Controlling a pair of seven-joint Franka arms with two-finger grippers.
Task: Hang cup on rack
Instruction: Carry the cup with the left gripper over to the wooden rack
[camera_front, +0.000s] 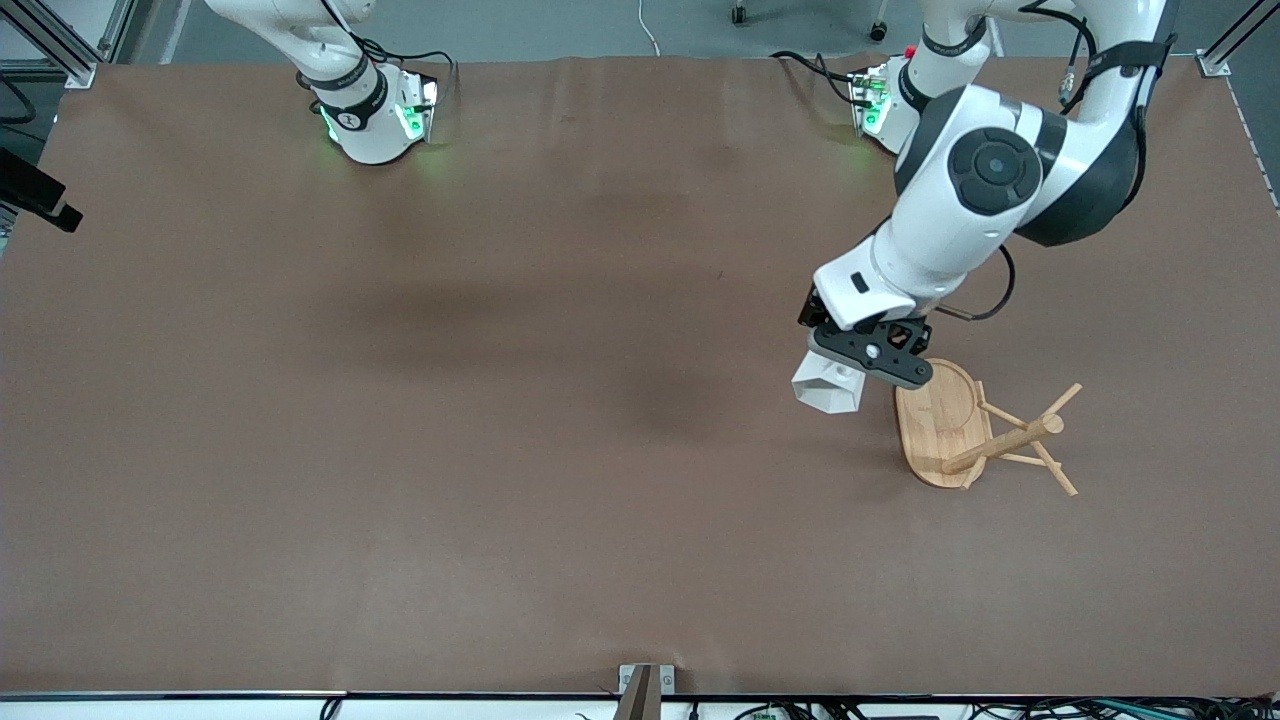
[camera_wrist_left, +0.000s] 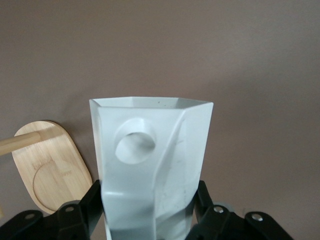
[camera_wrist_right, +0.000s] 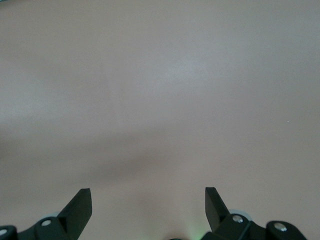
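Item 1: small white faceted cup (camera_front: 826, 388) with flat angular sides and a handle tab pierced by 1 round hole. It is carried above the brown table (camera_front: 400, 450), just beside the rack's base on the side toward the right arm's end. It lies tilted, polygonal rim pointing away from the wrist; the handle tab (camera_wrist_left: 134, 150) faces the left wrist camera, presumably so the hole can be lined up with a peg.

Item 2: light bamboo rack (camera_front: 975, 432), flat oval base, 1 round central post, several thin angled pegs. It stands on the table toward the left arm's end, untouched by the cup. The hang is not yet made.

Item 3: left gripper (camera_front: 868, 358). Its 2 black fingers (camera_wrist_left: 82, 207) are pinched on the cup's lower body, 1 on each side, so the cup projects straight out from between them over the table beside the rack's base (grip looks firm, no visible slip).

Item 4: right gripper (camera_wrist_right: 147, 200). Fingers spread wide, nothing between them, over bare table well apart from the rack; this arm waits.
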